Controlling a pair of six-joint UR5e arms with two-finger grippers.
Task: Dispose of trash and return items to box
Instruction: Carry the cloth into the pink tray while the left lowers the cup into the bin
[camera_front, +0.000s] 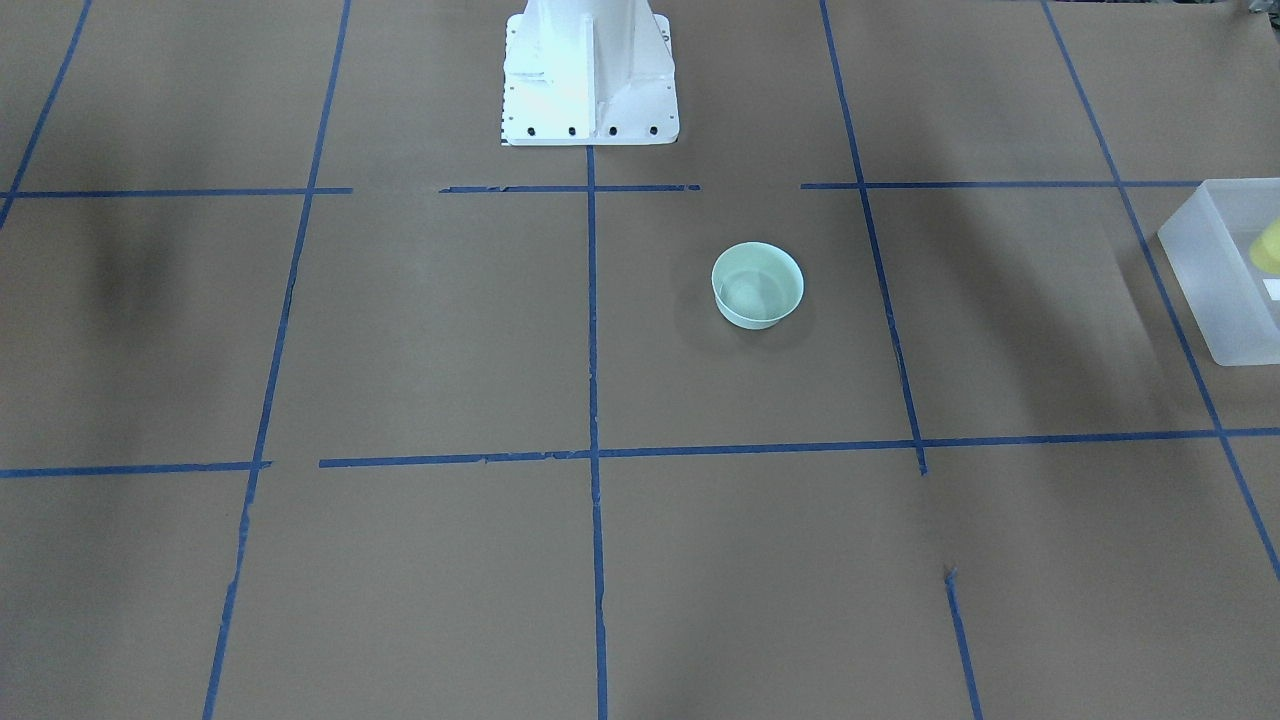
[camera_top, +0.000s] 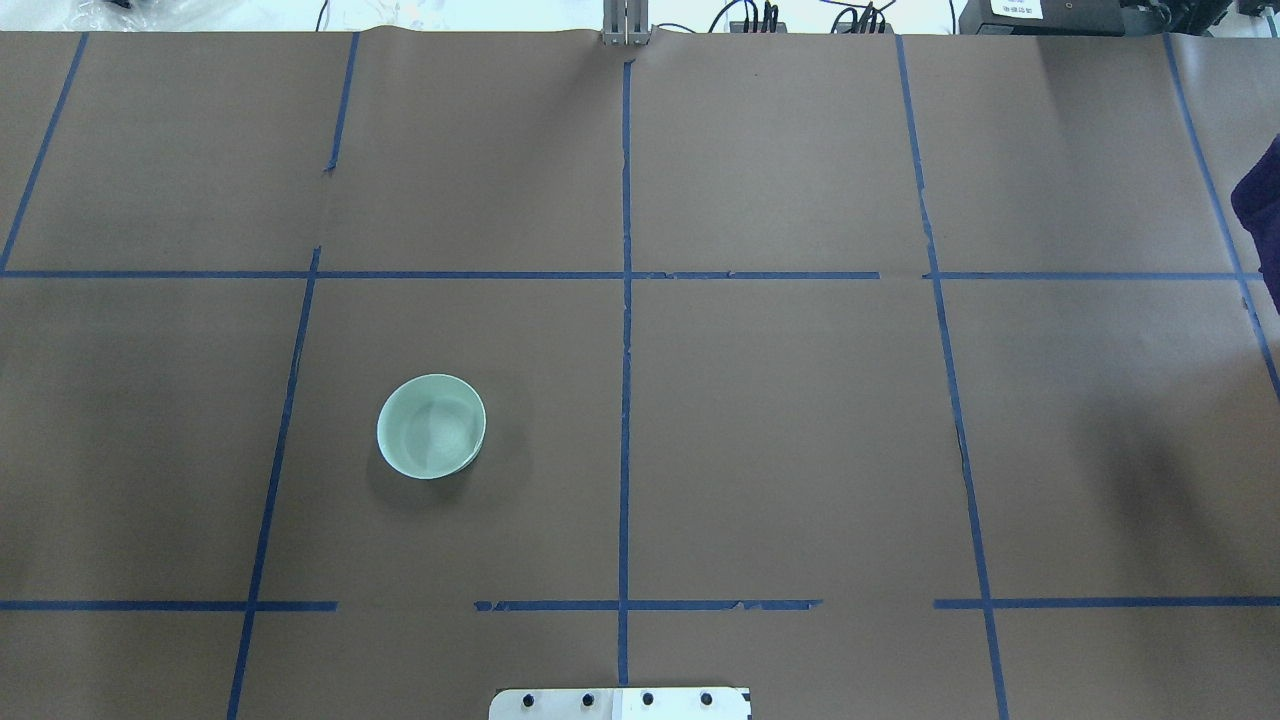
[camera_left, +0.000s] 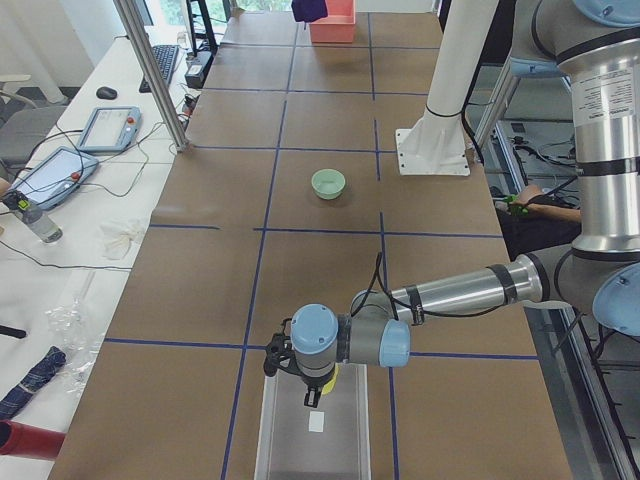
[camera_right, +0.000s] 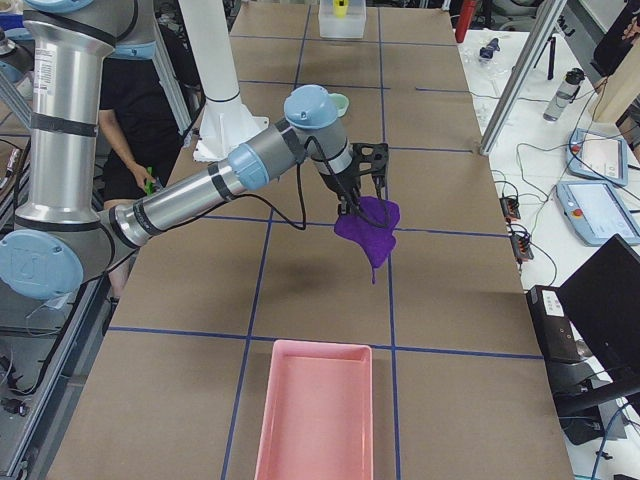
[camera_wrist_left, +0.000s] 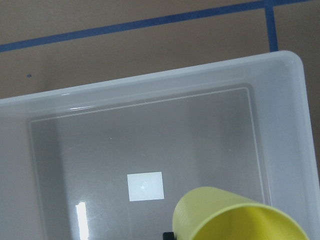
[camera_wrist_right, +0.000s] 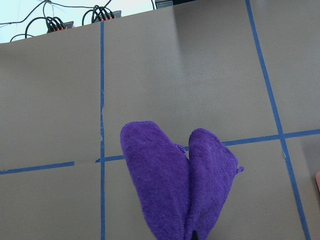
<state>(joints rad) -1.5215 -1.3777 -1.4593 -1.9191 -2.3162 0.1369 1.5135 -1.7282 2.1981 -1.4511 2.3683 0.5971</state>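
pale mint bowl (camera_top: 431, 427) (round, shallow, upright)

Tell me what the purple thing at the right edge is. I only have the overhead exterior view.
Observer: It is a purple cloth hanging from the right claw, up off the table.
Operator: Now find the left claw. It is outside my frame.
Observer: The left claw holds a yellow cup over the box, beyond your view's left edge.
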